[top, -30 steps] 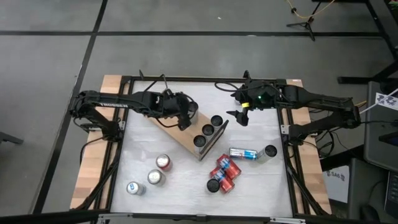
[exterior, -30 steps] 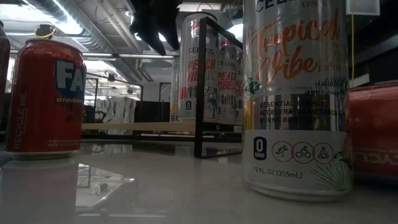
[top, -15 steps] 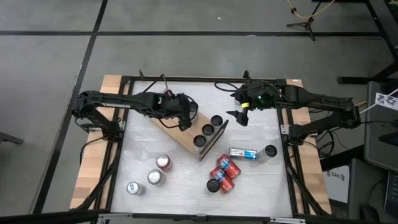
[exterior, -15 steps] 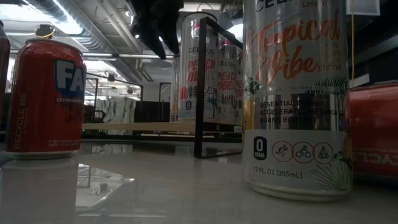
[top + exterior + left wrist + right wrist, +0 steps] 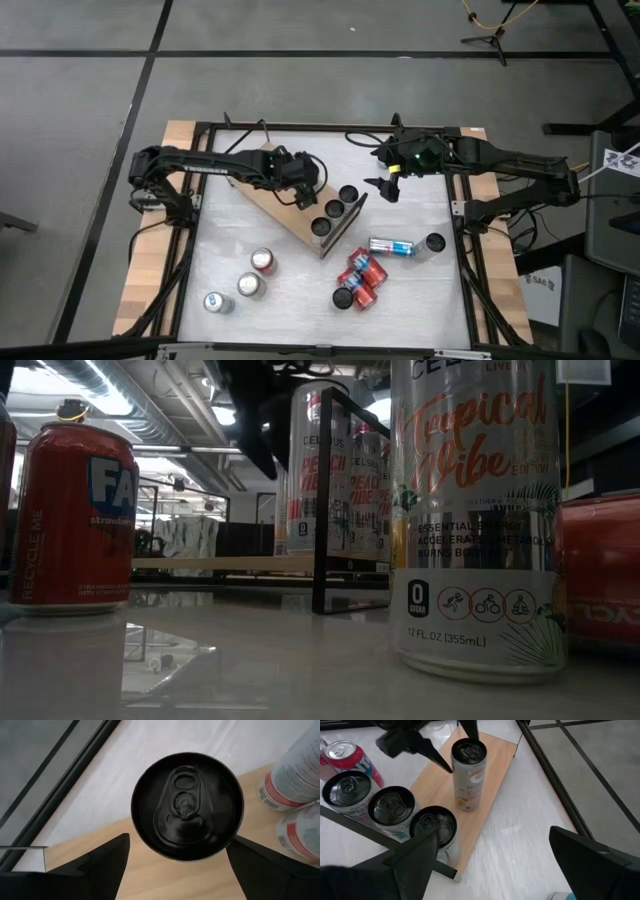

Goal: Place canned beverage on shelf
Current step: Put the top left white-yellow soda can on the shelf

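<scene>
The left gripper [image 5: 303, 190] hangs just left of centre in the high view, its fingers [image 5: 107, 857] spread on either side of a black-topped can [image 5: 187, 805] without touching it. That can [image 5: 468, 774] stands upright on the light-wood shelf [image 5: 290, 215], apart from three more cans [image 5: 336, 206] lined up at the shelf's right end. The right gripper [image 5: 388, 187] waits right of centre over the white table [image 5: 420, 290], fingers spread and holding nothing. Loose cans [image 5: 250, 285] stand at lower left; a red cluster [image 5: 358, 278] lies lower centre. In the low view a large silver can [image 5: 475, 510] blocks much of the shelf, and the grippers show only as dark shapes at the top.
</scene>
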`<state>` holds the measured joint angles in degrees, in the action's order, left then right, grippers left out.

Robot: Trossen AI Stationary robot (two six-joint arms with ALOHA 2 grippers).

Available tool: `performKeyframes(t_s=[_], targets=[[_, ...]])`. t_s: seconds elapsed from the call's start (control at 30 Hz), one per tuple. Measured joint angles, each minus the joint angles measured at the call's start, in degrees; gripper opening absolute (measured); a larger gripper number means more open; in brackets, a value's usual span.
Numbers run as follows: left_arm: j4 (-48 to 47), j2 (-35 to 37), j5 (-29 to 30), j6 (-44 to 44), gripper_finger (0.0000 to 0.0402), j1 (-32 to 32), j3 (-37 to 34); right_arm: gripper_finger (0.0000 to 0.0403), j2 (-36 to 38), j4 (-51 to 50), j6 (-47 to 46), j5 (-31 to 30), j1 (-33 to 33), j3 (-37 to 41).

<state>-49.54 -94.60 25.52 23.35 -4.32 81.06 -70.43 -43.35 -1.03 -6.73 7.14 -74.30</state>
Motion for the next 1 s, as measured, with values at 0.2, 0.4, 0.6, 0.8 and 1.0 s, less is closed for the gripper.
performKeyframes(t_s=[0.2,0.4,0.6,0.8,1.0], targets=[[1.46,-0.4,0.06,0.0,0.0322,-0.61,0.0,0.0374,0.0,0.0,0.01,-0.15,0.0,0.0],[1.75,-0.38,0.08,0.07,0.0322,-0.52,0.0,0.0374,0.0,-0.02,0.01,-0.15,0.0,0.0],[1.68,-0.38,0.08,0.02,0.0322,-0.32,0.0,0.0374,0.0,-0.02,0.01,-0.15,0.0,0.0],[1.58,-0.25,0.11,0.02,0.0322,-0.28,0.0,0.0374,0.0,-0.04,0.01,-0.15,0.0,0.0],[1.14,-0.16,0.54,0.0,0.0322,-0.28,1.91,0.0374,0.0,-0.05,0.01,-0.13,0.0,0.0]])
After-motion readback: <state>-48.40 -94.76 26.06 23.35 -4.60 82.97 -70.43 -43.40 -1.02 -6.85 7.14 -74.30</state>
